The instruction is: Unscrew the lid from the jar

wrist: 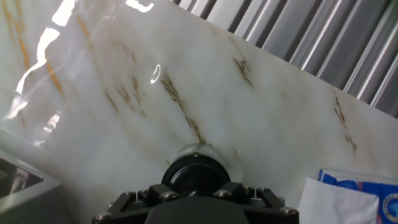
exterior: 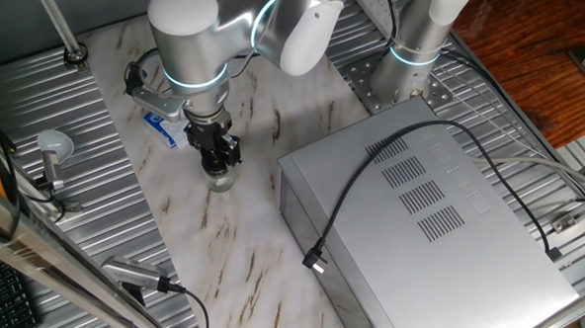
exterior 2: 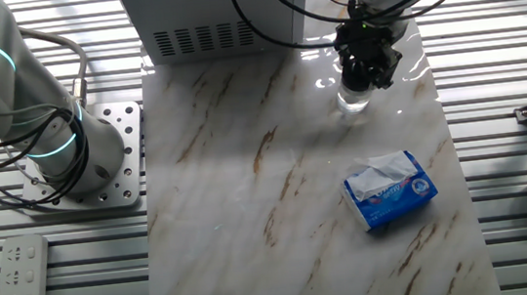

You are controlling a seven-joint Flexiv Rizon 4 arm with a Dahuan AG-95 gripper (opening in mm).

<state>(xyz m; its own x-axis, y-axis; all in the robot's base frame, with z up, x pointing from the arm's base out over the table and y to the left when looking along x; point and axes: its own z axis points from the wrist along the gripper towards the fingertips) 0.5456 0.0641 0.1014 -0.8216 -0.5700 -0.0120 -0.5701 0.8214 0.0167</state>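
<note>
A: Start with the big things. Why is the grey metal box (exterior: pixel 423 224) sitting where it is?

B: It fills the lower right of one fixed view and takes no part in the job, I'd judge. It stands close beside the working spot, so the marble tabletop (exterior: pixel 240 231) beside it is where the arm works. The arm comes down from the top of that view, with the gripper (exterior: pixel 218 159) pointing straight down left of centre.

A: And the blue-and-white packet (exterior 2: pixel 391 189)?

B: In the other fixed view it lies right of centre, lower than the gripper (exterior 2: pixel 369 66) and apart from it. Probably just left there; nothing touches it.

A: Where's the jar (exterior 2: pixel 354 102) against the tool?

B: Directly under it. In the other fixed view the clear body shows just below the black fingers, in the upper right, standing upright on the marble. In the hand view the lid (wrist: pixel 196 176) sits at bottom centre, right in front of the gripper (wrist: pixel 198 198) body, so the tool looks centred over the cap for a twist.

A: Clamped on it, then?

B: I cannot tell. The fingers are down at lid height and close around it, but no view shows the pads meeting the rim.
</note>
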